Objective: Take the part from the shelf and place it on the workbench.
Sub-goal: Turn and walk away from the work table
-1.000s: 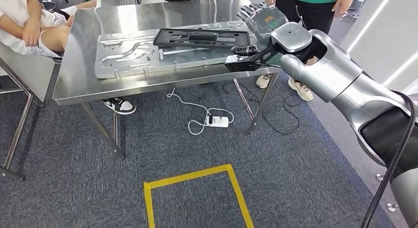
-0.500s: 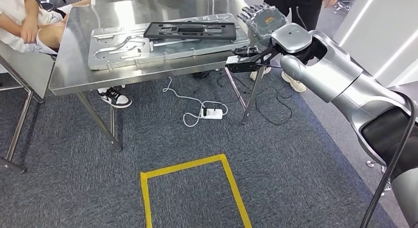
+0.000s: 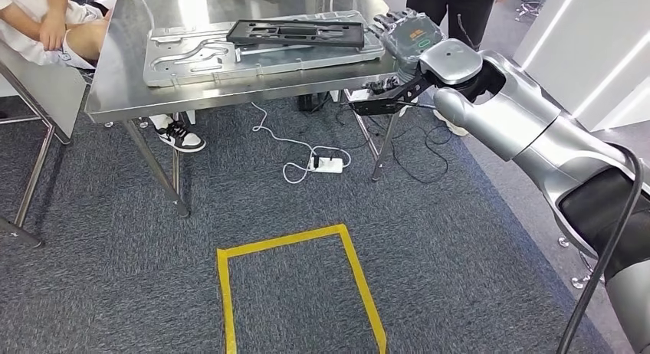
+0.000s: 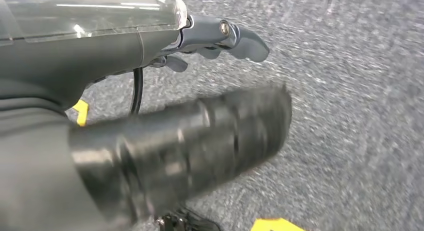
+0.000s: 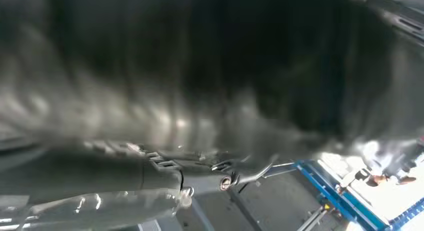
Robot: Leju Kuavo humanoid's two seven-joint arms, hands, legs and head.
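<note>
The part, a flat black frame (image 3: 295, 32), lies along a silver metal plate (image 3: 192, 59) on the steel workbench (image 3: 115, 93). My right hand (image 3: 406, 34) hovers at the bench's right end, just beyond the frame's right tip, with its fingers spread and nothing in them. In the blurred right wrist view that hand (image 5: 150, 176) shows against a dark surface. My left hand (image 4: 210, 36) hangs over grey carpet and holds nothing, its fingers loosely apart.
A person sits at the bench's far left (image 3: 46, 24) and another stands behind its right end (image 3: 452, 5). A white power strip (image 3: 326, 164) with cables lies under the bench. Yellow tape (image 3: 299, 235) marks a square on the carpet. A second table's leg (image 3: 31, 178) stands at left.
The whole picture has shifted, so the camera moved; the bench now sits higher and farther off. The frame stays flat on the plate, and my right hand is slightly farther from its right tip.
</note>
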